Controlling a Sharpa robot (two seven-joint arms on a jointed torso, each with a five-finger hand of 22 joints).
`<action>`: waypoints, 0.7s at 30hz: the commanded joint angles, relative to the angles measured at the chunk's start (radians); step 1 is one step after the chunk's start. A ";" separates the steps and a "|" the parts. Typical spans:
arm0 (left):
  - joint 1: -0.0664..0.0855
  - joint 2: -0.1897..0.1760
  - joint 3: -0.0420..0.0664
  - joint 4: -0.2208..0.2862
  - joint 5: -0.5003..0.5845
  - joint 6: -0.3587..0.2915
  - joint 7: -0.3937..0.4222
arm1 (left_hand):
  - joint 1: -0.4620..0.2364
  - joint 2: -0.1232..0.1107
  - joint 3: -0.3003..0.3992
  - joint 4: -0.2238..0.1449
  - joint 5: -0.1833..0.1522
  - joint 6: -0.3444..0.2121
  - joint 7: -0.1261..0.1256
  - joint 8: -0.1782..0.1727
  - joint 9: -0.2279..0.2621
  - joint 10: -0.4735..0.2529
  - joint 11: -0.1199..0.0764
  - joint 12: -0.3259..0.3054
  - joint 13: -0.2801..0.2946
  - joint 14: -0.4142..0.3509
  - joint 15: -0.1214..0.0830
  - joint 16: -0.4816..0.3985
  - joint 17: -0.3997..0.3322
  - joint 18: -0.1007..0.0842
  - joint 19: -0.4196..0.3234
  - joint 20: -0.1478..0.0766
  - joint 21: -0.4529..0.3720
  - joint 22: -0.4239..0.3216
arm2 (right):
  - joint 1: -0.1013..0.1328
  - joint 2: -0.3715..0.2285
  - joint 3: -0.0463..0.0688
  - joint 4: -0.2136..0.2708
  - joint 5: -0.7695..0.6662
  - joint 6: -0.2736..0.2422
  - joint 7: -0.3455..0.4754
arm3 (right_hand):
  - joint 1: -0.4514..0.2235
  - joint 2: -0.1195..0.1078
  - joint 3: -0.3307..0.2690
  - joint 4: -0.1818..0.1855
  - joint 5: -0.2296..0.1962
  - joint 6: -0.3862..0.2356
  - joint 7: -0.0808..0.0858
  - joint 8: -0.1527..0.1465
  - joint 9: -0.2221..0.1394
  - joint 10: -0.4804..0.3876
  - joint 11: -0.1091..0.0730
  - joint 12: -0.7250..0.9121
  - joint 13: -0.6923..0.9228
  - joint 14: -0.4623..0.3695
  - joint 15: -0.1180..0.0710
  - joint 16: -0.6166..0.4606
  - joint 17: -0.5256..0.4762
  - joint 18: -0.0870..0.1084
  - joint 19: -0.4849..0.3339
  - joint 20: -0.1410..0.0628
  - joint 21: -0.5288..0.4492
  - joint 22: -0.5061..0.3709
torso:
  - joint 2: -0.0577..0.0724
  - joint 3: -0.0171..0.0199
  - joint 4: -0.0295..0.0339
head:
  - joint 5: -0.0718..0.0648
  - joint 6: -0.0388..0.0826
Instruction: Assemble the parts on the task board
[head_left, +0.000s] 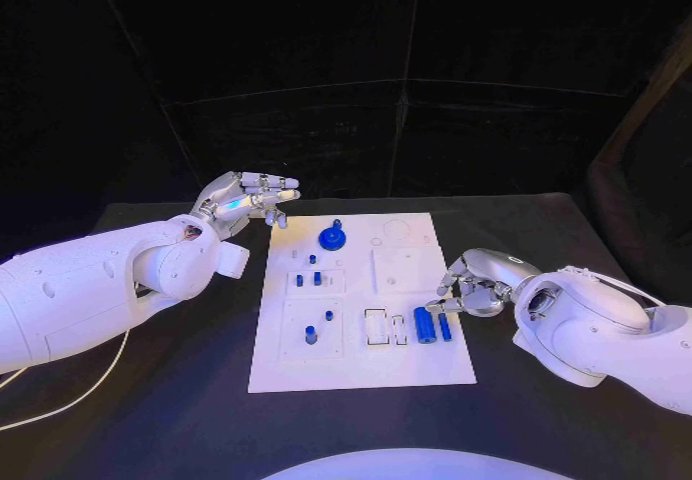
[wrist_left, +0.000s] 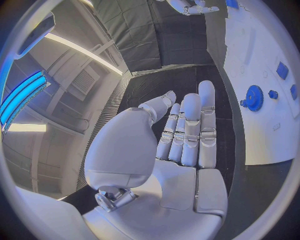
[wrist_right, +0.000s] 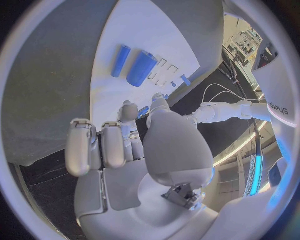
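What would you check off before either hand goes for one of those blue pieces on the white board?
1. Left hand free: ok, it holds nothing, fingers apart, beside the board's far left corner.
2. Right hand free: ok, nothing in it, at the board's right edge.
3. Two blue cylinders reachable: ok, they lie side by side on the task board, just off the right hand.
4. Blue gear within the left hand's reach: ok, it sits near that hand.
5. Small blue pegs seated firmly: cannot tell.
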 joint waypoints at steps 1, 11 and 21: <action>0.002 -0.001 0.001 0.003 0.004 0.012 0.004 | 0.006 0.001 -0.001 -0.005 0.001 -0.001 0.004 0.003 -0.001 -0.005 0.000 0.005 -0.001 -0.009 -0.001 -0.003 -0.001 0.014 -0.006 0.001 -0.007 -0.001 | -0.001 0.011 0.000 -0.006 -0.036 0.062 -0.069 | -0.014 -0.002 -0.007 -0.001 0.001 -0.008 -0.002 0.010 0.003 0.001 -0.001 0.025 0.032 0.042 -0.004 0.008 0.006 -0.019 0.007 0.005 0.008 0.057 | -0.001 0.0004 0.0022 | -0.002 -0.002; 0.002 -0.003 0.000 0.002 0.004 0.012 0.003 | 0.006 0.001 -0.001 -0.005 0.001 -0.001 0.004 0.003 -0.001 -0.005 0.000 0.005 -0.001 -0.009 -0.001 -0.003 -0.001 0.014 -0.006 0.001 -0.007 -0.001 | -0.014 0.051 -0.001 -0.024 -0.076 0.123 -0.078 | -0.019 0.002 -0.013 -0.001 0.005 -0.003 -0.007 0.032 0.020 0.030 -0.006 0.131 0.161 0.053 -0.006 0.047 0.081 -0.026 0.025 0.003 0.025 0.088 | 0.000 0.0005 -0.0001 | 0.001 -0.004; 0.002 -0.004 0.000 0.002 0.004 0.014 0.002 | 0.006 0.001 -0.001 -0.005 0.001 -0.001 0.004 0.003 -0.001 -0.005 0.000 0.005 -0.001 -0.009 -0.001 -0.003 -0.001 0.014 -0.006 0.001 -0.007 -0.001 | -0.023 0.082 -0.002 -0.042 -0.097 0.160 -0.080 | -0.021 0.007 -0.014 -0.002 0.017 0.003 -0.010 0.043 0.032 0.039 -0.008 0.167 0.209 0.058 -0.008 0.065 0.115 -0.030 0.034 0.002 0.034 0.103 | 0.000 0.0000 0.0017 | 0.001 -0.008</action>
